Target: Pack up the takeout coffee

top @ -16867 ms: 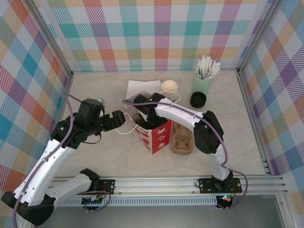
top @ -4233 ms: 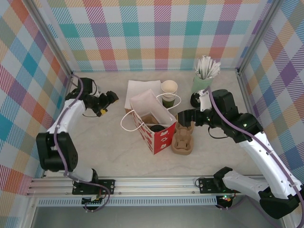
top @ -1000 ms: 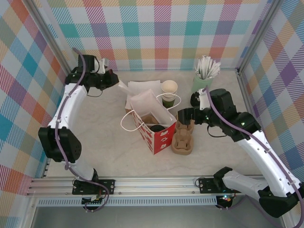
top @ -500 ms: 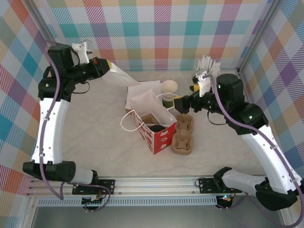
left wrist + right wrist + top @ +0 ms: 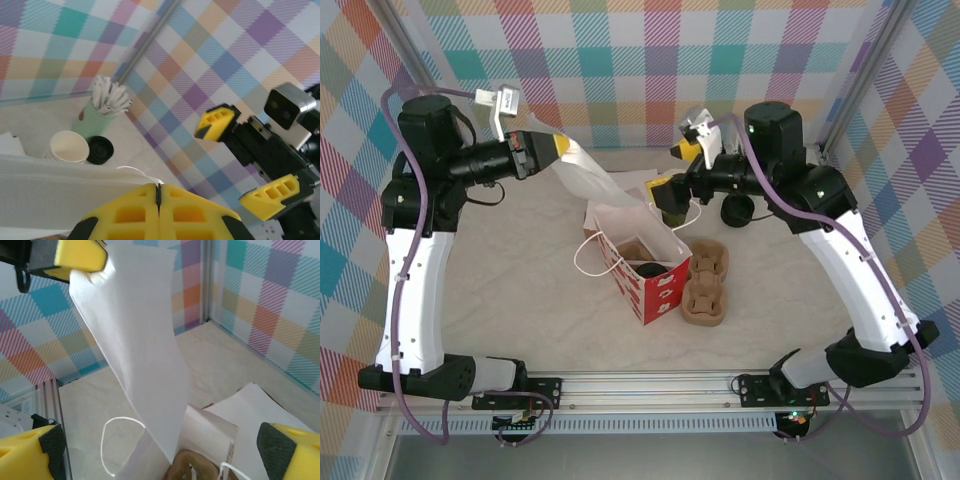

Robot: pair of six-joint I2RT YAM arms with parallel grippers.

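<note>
My left gripper (image 5: 548, 150) is raised at the back left, shut on the top edge of a white paper sheet (image 5: 585, 175) that hangs slanting down to the open red-and-white bag (image 5: 642, 268). The pinched sheet (image 5: 50, 185) spreads below the closed yellow fingers (image 5: 130, 215). My right gripper (image 5: 675, 168) hovers open behind the bag with nothing between its fingers; in its wrist view the sheet (image 5: 140, 350) hangs over the bag mouth (image 5: 220, 435). The takeout coffee is hidden. A dark round shape (image 5: 650, 268) lies inside the bag beside a brown carrier (image 5: 200, 467).
One brown pulp cup carrier lies right of the bag. A stack of cream paper cups (image 5: 65, 147), a black lid (image 5: 100, 149) and a pale green tumbler of white sticks (image 5: 97, 117) stand at the back right. More white paper (image 5: 255, 405) lies flat behind the bag.
The left gripper has drawn the sheet higher and further over the bag. The right arm has risen and swung left, from beside the carrier to behind the bag.
</note>
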